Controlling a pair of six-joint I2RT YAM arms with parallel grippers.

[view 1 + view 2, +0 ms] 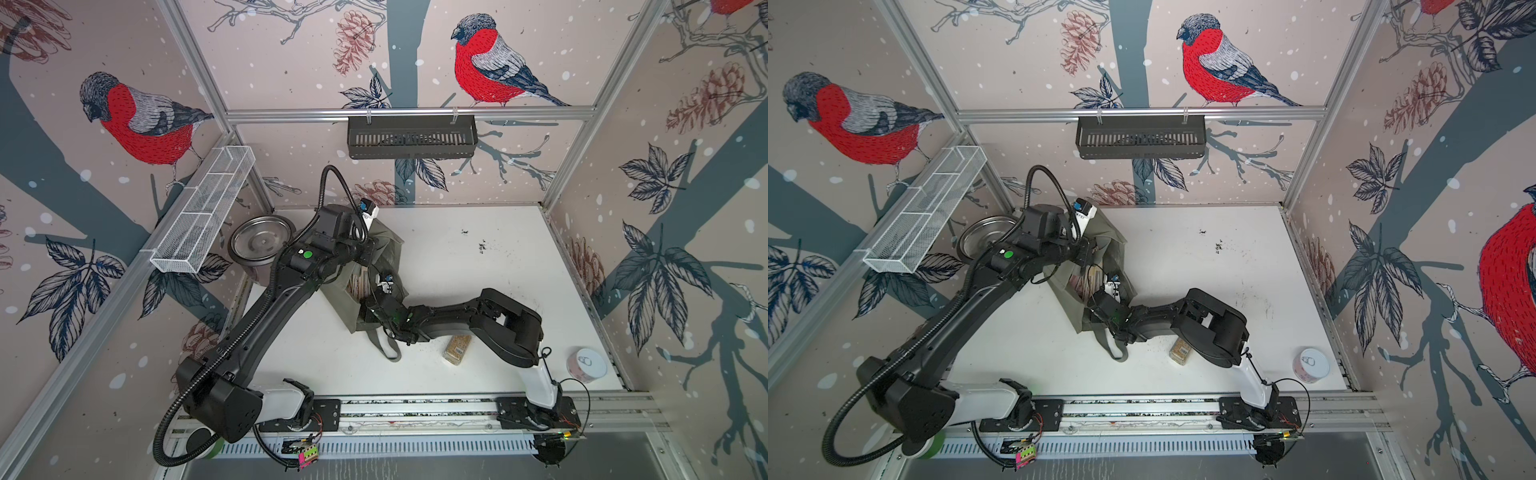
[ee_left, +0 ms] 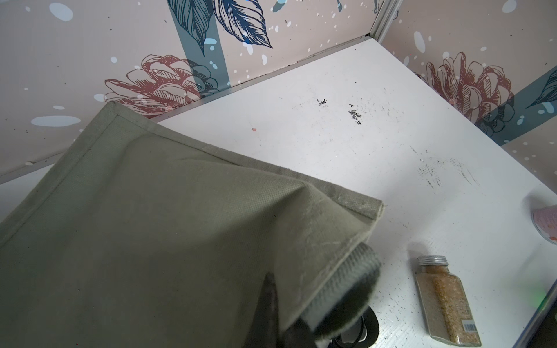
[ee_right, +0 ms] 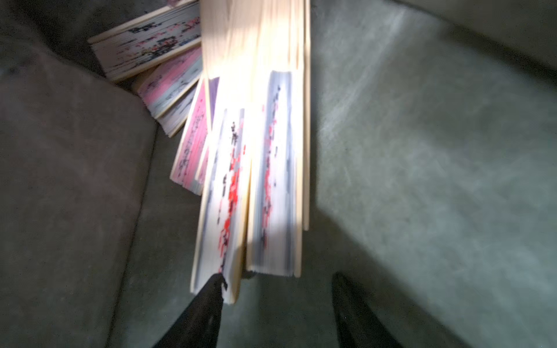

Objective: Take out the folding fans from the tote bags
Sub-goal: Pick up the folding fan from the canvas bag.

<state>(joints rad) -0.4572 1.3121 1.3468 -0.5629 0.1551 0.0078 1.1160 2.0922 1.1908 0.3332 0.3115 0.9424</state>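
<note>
- The tote bag [image 1: 390, 245], olive-grey fabric, sits on the white tabletop [image 1: 478, 270] toward the rear left, just beside a round steel pot [image 1: 259, 241]. One strap [image 1: 388, 349] trails from it toward the front edge.
- The folding fans [image 3: 265, 180] are inside the bag. In the right wrist view several closed ones lie in a loose pile on the fabric floor. They have pale sticks and pink, purple or red-flecked white leaves. The view is too blurred for a count.
- In both top views a few of the fans show through the bag's open mouth, between the two arms.
- The left gripper [image 2: 286, 301] is at the bag's upper rim. Its jaws are closed and pinch the cloth, which tents up toward the pinch.
- The right gripper [image 3: 278, 280] is down inside the bag's mouth. Its jaws stand apart with nothing clamped between them.
- One fingertip [image 3: 217, 286] touches the near end of a red-flecked fan, and the other sits over bare fabric.
- A glass spice jar [image 1: 457, 349] lies on its side near the front, beside the right arm and apart from the strap.
- A can [image 1: 586, 363] with a pink label stands upright at the front right corner.
- A white wire basket [image 1: 203, 208] hangs on the left wall and a dark slotted basket [image 1: 411, 137] on the back rail.
</note>
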